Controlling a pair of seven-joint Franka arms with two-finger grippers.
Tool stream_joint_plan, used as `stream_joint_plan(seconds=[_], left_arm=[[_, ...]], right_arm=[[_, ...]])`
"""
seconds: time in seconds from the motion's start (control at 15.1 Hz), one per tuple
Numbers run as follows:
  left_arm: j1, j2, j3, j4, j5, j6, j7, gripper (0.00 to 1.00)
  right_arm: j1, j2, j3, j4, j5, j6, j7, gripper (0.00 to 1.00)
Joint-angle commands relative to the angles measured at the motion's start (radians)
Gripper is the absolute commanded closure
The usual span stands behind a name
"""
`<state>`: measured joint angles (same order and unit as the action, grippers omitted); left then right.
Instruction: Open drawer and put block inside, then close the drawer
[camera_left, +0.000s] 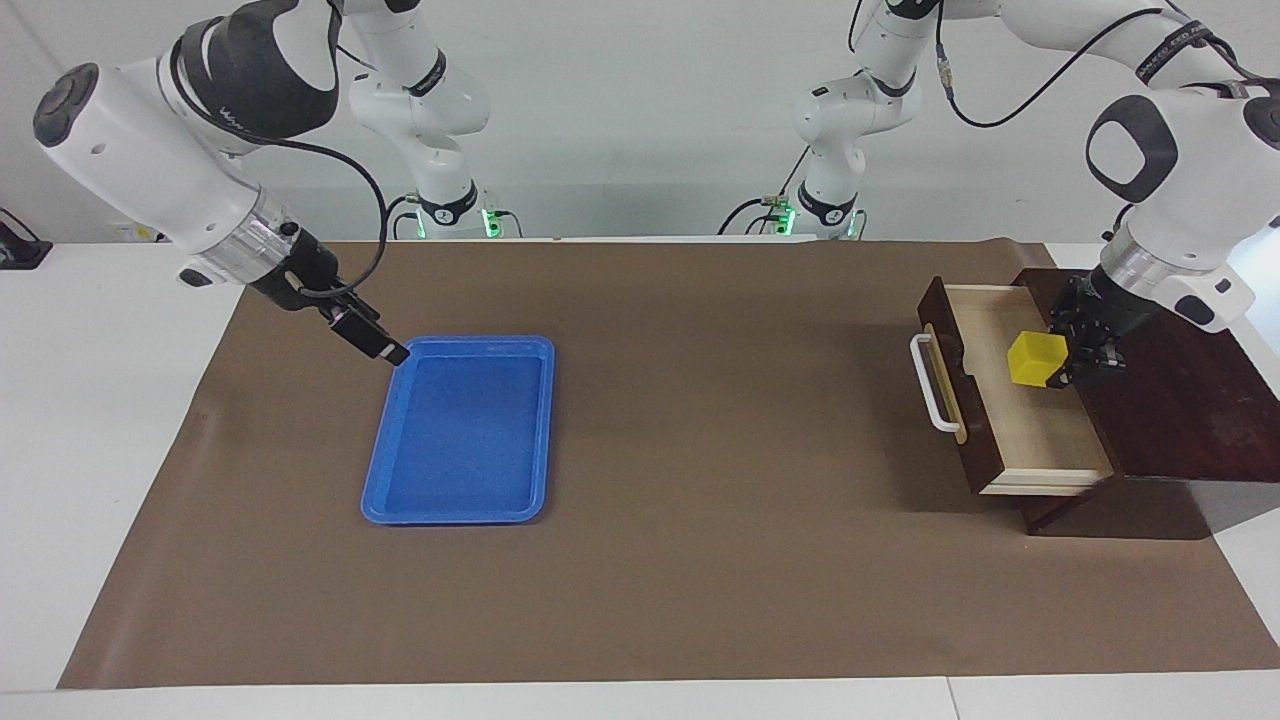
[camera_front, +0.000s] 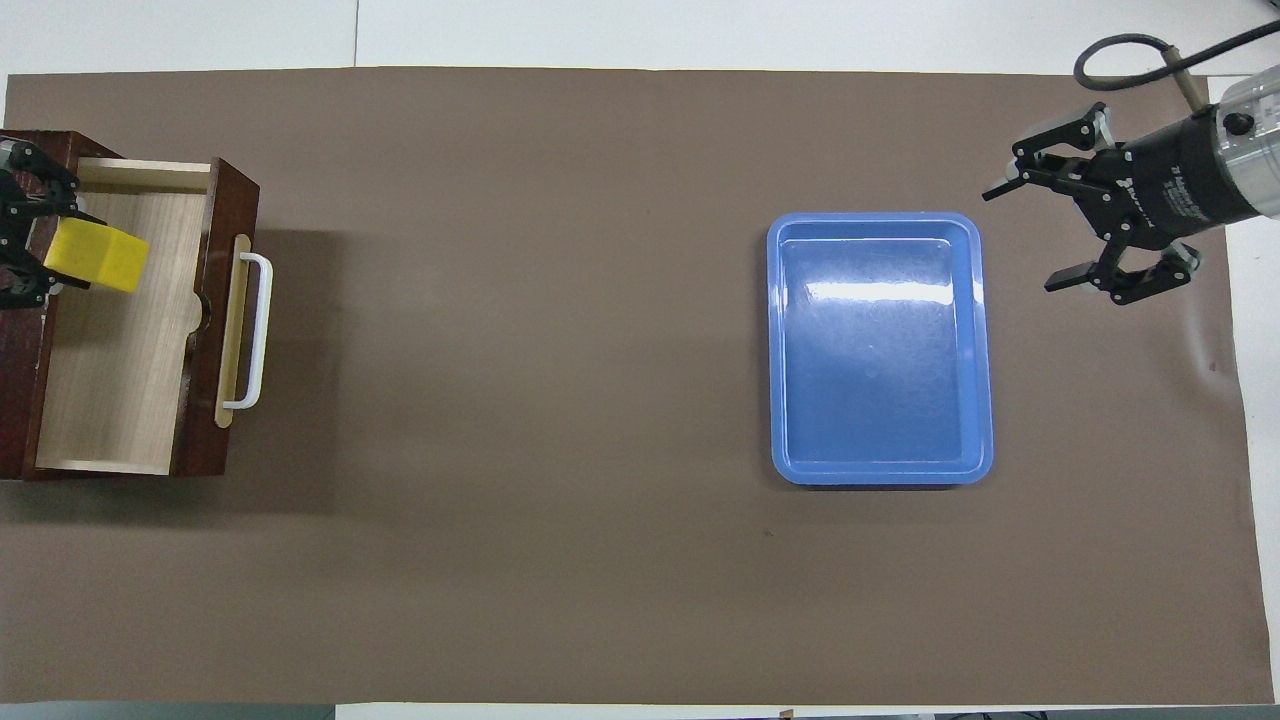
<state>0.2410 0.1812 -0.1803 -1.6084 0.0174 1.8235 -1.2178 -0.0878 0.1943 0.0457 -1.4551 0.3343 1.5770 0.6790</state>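
The dark brown drawer (camera_left: 1030, 430) stands pulled open from its cabinet (camera_left: 1170, 390) at the left arm's end of the table, showing its light wood interior (camera_front: 120, 370) and white handle (camera_front: 258, 330). My left gripper (camera_left: 1068, 358) is shut on the yellow block (camera_left: 1036, 358) and holds it over the open drawer, close to the cabinet's front; the block (camera_front: 100, 258) and the left gripper (camera_front: 48, 252) also show in the overhead view. My right gripper (camera_left: 385, 348) is open and empty, beside the blue tray's corner that is farther from the robots; it also shows in the overhead view (camera_front: 1032, 235).
A flat blue tray (camera_left: 380, 500) lies on the brown mat (camera_left: 700, 560) toward the right arm's end; it also shows in the overhead view (camera_front: 980, 400). The cabinet's top (camera_left: 1190, 420) stands above the mat at the table's edge.
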Motion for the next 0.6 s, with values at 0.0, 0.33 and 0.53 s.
stream_joint_plan(seconds=[0.0,0.33,0.53], left_arm=[[0.012,-0.040,-0.008,-0.099,-0.013,0.062,0.003,1.00],[0.037,-0.045,-0.008,-0.200,-0.016,0.135,-0.103,1.00],[0.031,-0.049,-0.010,-0.246,-0.017,0.161,-0.147,1.00]], right_arm=[[-0.021,-0.038,0.011,0.005,-0.137,-0.061,-0.275,0.00],[-0.015,-0.175,0.011,-0.059,-0.316,-0.132,-0.605,0.00],[0.003,-0.262,-0.013,-0.131,-0.334,-0.166,-0.656,0.00]])
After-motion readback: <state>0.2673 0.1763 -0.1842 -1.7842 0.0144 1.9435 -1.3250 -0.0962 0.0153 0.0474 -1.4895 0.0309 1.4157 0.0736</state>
